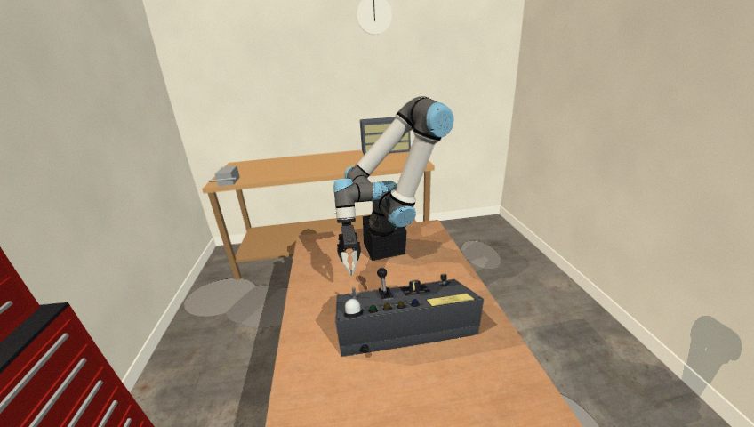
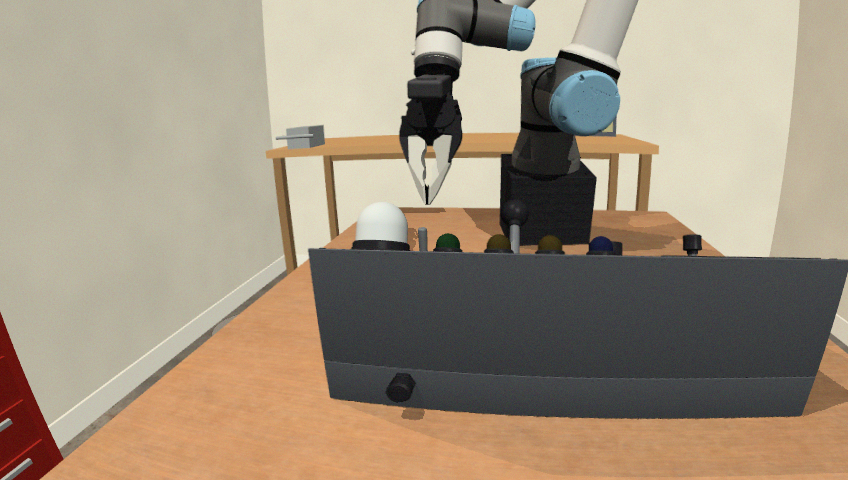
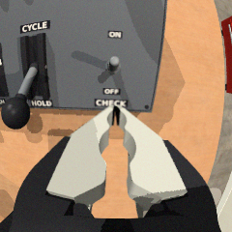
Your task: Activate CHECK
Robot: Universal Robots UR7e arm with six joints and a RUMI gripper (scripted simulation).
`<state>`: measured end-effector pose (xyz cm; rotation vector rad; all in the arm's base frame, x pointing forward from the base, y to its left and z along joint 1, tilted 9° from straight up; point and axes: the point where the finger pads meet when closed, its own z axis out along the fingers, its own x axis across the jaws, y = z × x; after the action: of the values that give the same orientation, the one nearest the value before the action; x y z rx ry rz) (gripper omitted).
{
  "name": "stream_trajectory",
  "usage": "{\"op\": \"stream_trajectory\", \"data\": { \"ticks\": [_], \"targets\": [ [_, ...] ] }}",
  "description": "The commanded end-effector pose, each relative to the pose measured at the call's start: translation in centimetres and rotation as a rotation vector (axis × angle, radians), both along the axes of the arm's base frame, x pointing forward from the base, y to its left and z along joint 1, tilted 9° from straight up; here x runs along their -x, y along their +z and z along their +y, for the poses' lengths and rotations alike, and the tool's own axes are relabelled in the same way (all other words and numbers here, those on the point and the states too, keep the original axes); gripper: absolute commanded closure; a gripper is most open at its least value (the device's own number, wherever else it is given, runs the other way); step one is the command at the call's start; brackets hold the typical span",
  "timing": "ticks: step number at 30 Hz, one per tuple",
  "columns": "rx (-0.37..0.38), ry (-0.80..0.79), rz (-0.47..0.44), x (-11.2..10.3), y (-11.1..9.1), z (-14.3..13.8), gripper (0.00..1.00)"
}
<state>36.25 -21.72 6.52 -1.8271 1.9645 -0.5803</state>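
While the arm hangs over the bench:
Top: gripper (image 1: 349, 272) clenched on nothing, behind the console (image 1: 408, 322); white dome (image 1: 352, 306) just beside the CHECK toggle (image 1: 353, 291).
Exterior: fingertips above the toggle (image 2: 422, 238), apart from it; black-knobbed lever (image 2: 514, 223) to its right.
Wrist: toggle (image 3: 112, 64) sits between ON and OFF labels; CYCLE lever (image 3: 19, 103) well left.

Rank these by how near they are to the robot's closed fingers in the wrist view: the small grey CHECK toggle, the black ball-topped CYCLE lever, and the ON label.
1. Small grey CHECK toggle, just ahead of the gripper.
2. ON label, beyond the toggle.
3. Black ball-topped CYCLE lever, far off to the left.
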Motion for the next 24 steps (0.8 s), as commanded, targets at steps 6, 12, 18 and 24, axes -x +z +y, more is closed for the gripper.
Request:
{"op": "stream_trajectory", "data": {
  "ticks": [6,12,18,24],
  "targets": [
    [-0.010,0.006,0.000,1.9,2.6,0.1,1.00],
    [-0.010,0.006,0.000,2.7,3.9,0.2,1.00],
    [-0.010,0.006,0.000,3.4,4.9,0.2,1.00],
    [-0.010,0.006,0.000,3.7,5.4,0.2,1.00]
  ]
}}
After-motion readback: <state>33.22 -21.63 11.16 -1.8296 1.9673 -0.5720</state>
